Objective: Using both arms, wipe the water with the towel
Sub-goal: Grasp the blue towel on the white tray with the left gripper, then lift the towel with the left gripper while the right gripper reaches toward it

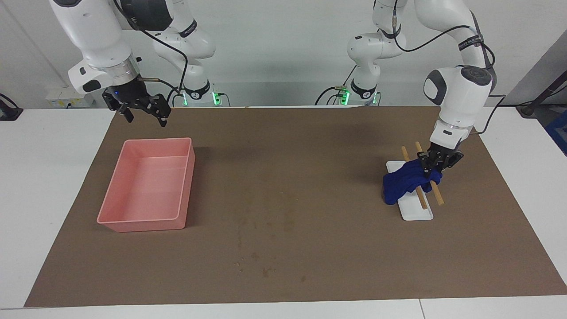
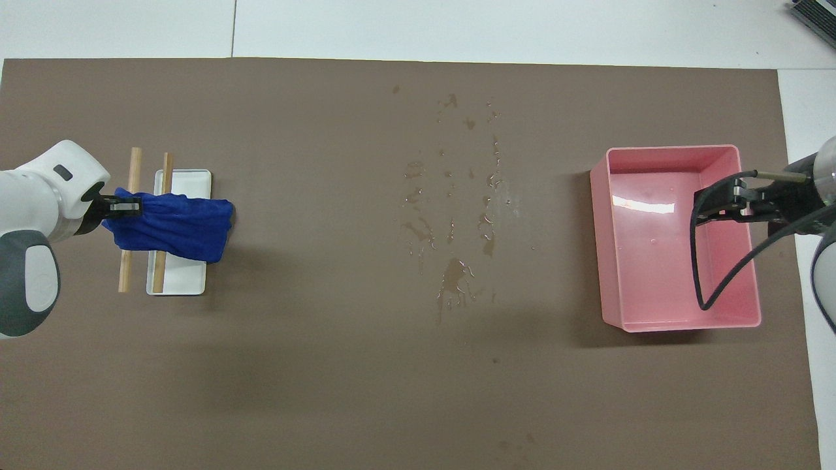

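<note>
A blue towel (image 1: pixel 405 181) (image 2: pixel 176 225) hangs draped over two wooden rods (image 1: pixel 437 195) (image 2: pixel 124 274) that lie across a white tray (image 1: pixel 416 215) (image 2: pixel 183 287) at the left arm's end of the table. My left gripper (image 1: pixel 436 167) (image 2: pixel 124 207) is down at the towel's end over the rods, fingers closing on the cloth. Water (image 2: pixel 450 215) lies in scattered drops and small puddles on the brown mat, midway between the tray and the bin. My right gripper (image 1: pixel 144 116) (image 2: pixel 708 205) hangs open and raised over the pink bin, holding nothing.
An empty pink bin (image 1: pixel 141 223) (image 2: pixel 679 149) stands at the right arm's end of the table. A brown mat (image 1: pixel 310 155) (image 2: pixel 326 391) covers most of the white tabletop.
</note>
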